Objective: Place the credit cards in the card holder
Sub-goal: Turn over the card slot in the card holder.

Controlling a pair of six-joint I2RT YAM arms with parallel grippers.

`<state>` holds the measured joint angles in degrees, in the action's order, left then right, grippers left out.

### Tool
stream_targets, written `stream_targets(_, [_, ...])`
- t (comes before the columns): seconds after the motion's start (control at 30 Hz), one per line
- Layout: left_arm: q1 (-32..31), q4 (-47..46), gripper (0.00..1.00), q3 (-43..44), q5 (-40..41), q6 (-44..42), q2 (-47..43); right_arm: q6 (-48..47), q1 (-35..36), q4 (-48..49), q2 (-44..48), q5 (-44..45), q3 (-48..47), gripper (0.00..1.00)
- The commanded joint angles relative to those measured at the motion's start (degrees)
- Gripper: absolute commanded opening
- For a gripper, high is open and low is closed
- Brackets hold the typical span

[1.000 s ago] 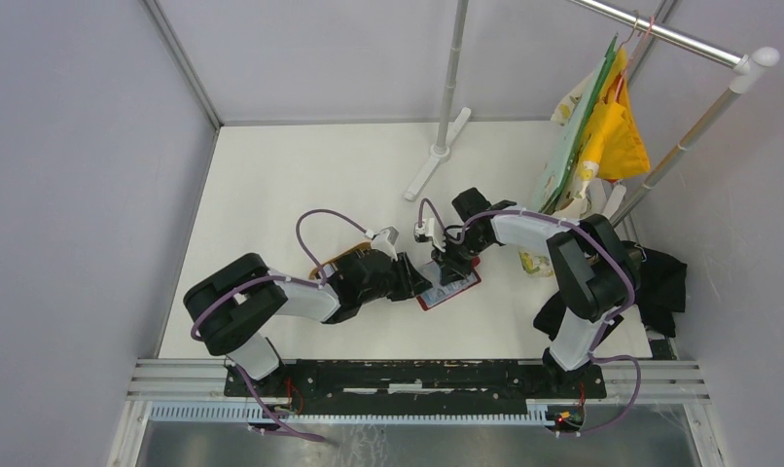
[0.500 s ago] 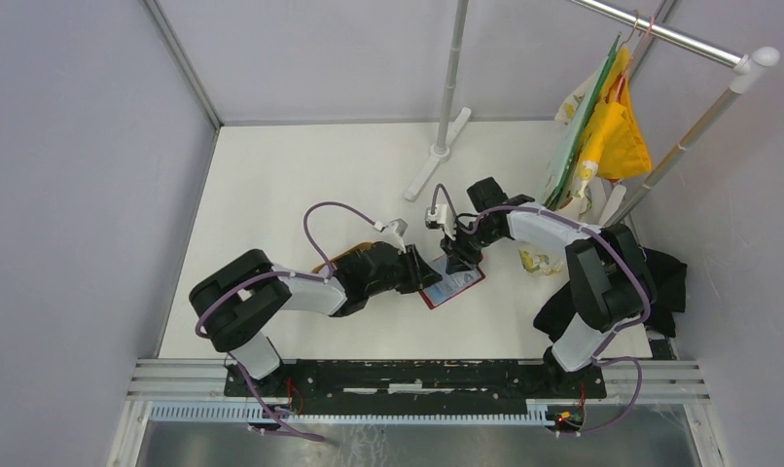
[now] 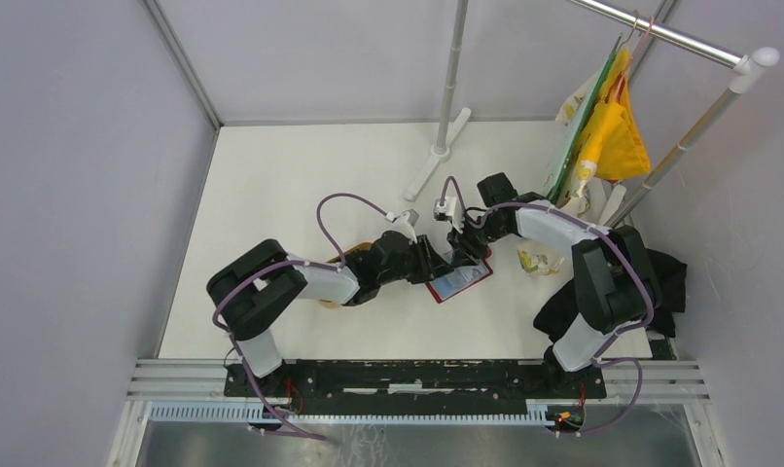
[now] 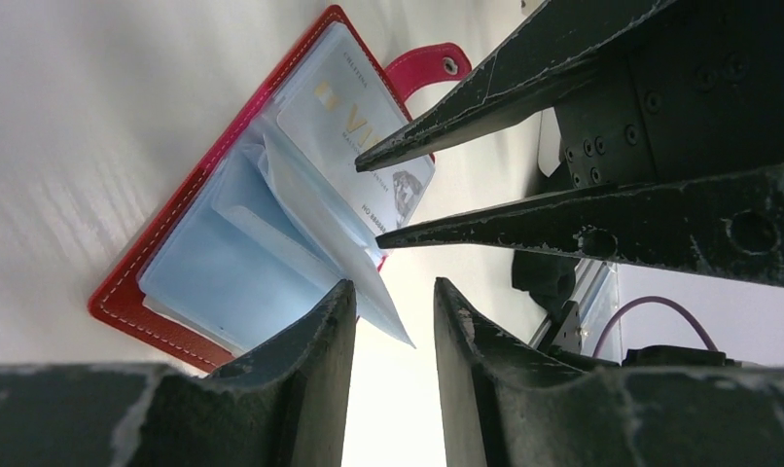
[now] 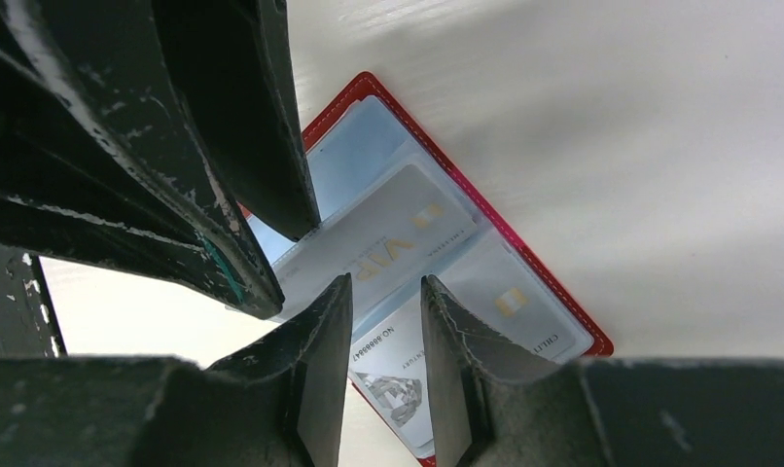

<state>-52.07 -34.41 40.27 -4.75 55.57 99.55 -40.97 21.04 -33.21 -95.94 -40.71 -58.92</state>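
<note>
The red card holder [image 3: 458, 282] lies open on the white counter [image 3: 271, 195], blue pockets facing up. A pale credit card [image 5: 388, 248] marked VIP sits aslant across the pockets. The right gripper [image 5: 386, 287] hovers just over that card, jaws apart. The left gripper [image 4: 393, 292], jaws also apart, faces it from the holder's left side.

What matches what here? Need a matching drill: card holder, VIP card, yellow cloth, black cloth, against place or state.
Things:
1. card holder
2. VIP card
3. yellow cloth
4. black cloth

Place or state:
A. hanging from the rail
B. heaped at the right edge of the table
C. lying open, red cover down
D. pale, lying on the clear pockets

Pairs: 1-C, 2-D, 3-A, 4-B
</note>
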Motion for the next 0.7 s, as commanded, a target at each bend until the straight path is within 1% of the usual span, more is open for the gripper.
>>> stream_targets(0.0, [0.81, -1.88, 0.43, 3.13, -1.6, -2.04, 1.27, 1.46, -1.0, 2.33, 2.55, -0.8, 0.07, 0.39])
stream_targets(0.3, [1.49, -2.43, 0.49, 5.7, -3.24, -1.98, 3.9, 4.81, -2.9, 5.58, 4.43, 0.88, 1.3, 0.41])
stream_targets(0.67, [1.72, -5.62, 0.57, 8.05, -6.45, -1.96, 6.11, 6.11, -4.95, 7.24, 5.31, -0.07, 2.1, 0.43])
